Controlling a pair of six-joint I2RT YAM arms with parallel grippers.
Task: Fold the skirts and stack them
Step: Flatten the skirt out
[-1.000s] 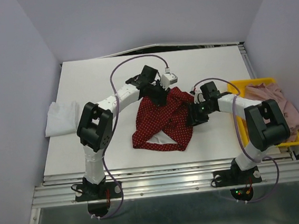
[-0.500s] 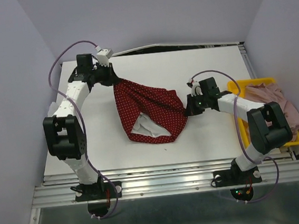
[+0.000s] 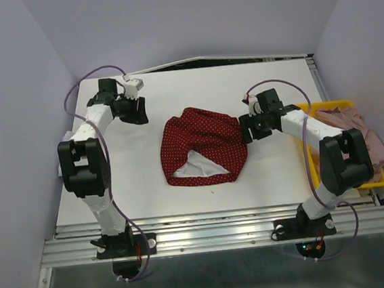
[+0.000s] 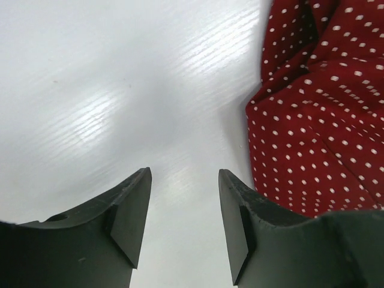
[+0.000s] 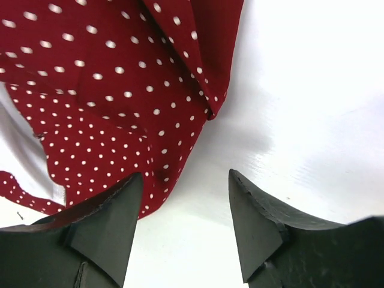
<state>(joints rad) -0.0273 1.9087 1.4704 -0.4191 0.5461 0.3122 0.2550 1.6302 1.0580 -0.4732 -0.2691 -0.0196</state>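
Note:
The dark red polka-dot skirt [image 3: 205, 141] lies slack on the white table [image 3: 270, 177], with its white lining [image 3: 198, 168] showing at the near opening. My left gripper [image 3: 142, 112] stands open a little left of the skirt. In the left wrist view this gripper [image 4: 184, 174] has only bare table between its fingers, and the red cloth [image 4: 318, 120] lies to its right. My right gripper [image 3: 248, 130] is open at the skirt's right edge. The right wrist view shows that gripper [image 5: 185, 175] empty, the cloth [image 5: 108, 90] reaching past its left fingertip. The pink skirt [image 3: 354, 127] is bunched in the tray.
The yellow tray [image 3: 306, 110] sits at the table's right edge, beside my right arm. Purple walls close in the table on the left, the right and at the back. A metal rail [image 3: 214, 230] runs along the near edge.
Half a second ago the left gripper was shut on the red skirt, stretching it toward the half-open right one. The left has now let go, and the skirt has settled flat on the table.

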